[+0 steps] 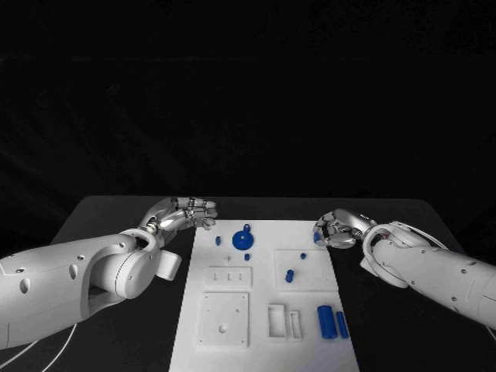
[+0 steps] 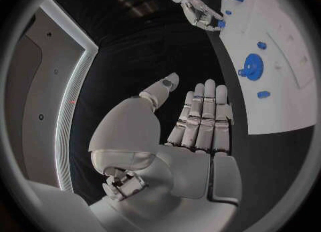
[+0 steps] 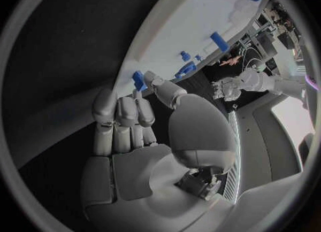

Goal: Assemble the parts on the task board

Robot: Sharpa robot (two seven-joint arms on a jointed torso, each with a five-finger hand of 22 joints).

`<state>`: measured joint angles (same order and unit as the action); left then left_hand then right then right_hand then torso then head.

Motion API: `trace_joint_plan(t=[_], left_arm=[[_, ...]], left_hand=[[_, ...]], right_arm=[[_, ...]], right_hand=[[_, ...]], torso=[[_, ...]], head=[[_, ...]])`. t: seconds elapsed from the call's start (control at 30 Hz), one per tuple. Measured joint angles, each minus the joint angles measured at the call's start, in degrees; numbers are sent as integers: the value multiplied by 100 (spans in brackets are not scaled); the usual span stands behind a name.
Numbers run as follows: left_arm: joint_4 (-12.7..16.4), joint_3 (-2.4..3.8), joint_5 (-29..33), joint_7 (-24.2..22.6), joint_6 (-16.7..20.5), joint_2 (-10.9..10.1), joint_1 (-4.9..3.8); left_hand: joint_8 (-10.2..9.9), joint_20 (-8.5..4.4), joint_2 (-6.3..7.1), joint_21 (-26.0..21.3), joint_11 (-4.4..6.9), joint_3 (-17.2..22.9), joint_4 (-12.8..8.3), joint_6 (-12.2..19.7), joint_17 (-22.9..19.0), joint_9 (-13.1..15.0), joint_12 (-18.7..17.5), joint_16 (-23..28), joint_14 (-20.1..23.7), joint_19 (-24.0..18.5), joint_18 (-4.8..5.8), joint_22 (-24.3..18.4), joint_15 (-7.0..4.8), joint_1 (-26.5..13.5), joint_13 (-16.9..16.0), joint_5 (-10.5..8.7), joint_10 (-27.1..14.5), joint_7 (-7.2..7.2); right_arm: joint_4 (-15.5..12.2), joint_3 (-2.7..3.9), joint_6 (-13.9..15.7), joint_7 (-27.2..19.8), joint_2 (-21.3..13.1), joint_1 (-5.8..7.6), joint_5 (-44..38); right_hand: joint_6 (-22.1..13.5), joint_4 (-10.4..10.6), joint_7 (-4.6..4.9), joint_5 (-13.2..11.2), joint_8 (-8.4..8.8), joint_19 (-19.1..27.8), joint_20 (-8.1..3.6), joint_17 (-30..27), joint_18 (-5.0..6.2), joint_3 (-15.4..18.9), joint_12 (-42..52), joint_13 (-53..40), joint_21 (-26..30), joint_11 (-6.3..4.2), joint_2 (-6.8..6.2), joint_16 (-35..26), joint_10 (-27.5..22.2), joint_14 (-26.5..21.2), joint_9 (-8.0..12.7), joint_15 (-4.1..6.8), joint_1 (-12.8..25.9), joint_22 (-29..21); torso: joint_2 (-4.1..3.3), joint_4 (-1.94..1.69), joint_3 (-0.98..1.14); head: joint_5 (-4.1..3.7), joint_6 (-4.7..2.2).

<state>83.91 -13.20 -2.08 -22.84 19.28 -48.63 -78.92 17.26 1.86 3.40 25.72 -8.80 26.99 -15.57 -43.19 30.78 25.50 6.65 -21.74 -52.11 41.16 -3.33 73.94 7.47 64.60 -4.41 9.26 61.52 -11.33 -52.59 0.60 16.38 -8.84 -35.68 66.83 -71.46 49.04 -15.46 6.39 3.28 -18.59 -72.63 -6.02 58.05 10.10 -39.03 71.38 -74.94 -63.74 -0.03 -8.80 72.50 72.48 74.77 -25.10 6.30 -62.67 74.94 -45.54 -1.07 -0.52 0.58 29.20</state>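
Head view: smooth white rectangular board lying flat on matte black table, long axis running away from the robot. On the board: a round blue disc with a small knob, near the far edge; a tiny blue peg just left of the disc; a small blue piece at the far right corner; two short blue pegs right of centre; two upright-lying blue cylinders side by side at the near right edge. Raised square plate and open rectangular trays lying on the near half of the board, slotted plate left of centre.

Left hand, glossy silver metal, hovering just off the board's far left corner, fingers loosely curled, holding nothing; from the left wrist view, fingers held straight and close together, thumb apart, palm bare. Right hand at the board's far right corner, fingers curled toward the small blue piece; from the right wrist view, thumb tip close beside it, contact unclear, so grip cannot be told.

Black table bare on both sides of the board; dark backdrop beyond the far edge. Both white arms flanking the board, middle of it unobstructed.
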Motion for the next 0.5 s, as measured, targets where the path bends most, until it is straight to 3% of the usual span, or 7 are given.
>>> trace_joint_plan(t=[0.5], left_arm=[[7, 0, 0, 1, -2, -15, 0]], left_hand=[[0, 0, 0, 0, 0, 14, -14, 0, 0, 0, 0, 0, 0, 0, -55, 4, 0, 0, 0, 0, 0, 0]], right_arm=[[80, -8, -23, 18, 70, -88, -2]], right_hand=[[21, 5, -19, 0, 0, 0, 1, 7, 0, -36, 23, 0, 0, 0, 0, 0, 0, 0, 5, 0, 0, -1]], torso=[[-5, -2, 0]], head=[[2, 8]])
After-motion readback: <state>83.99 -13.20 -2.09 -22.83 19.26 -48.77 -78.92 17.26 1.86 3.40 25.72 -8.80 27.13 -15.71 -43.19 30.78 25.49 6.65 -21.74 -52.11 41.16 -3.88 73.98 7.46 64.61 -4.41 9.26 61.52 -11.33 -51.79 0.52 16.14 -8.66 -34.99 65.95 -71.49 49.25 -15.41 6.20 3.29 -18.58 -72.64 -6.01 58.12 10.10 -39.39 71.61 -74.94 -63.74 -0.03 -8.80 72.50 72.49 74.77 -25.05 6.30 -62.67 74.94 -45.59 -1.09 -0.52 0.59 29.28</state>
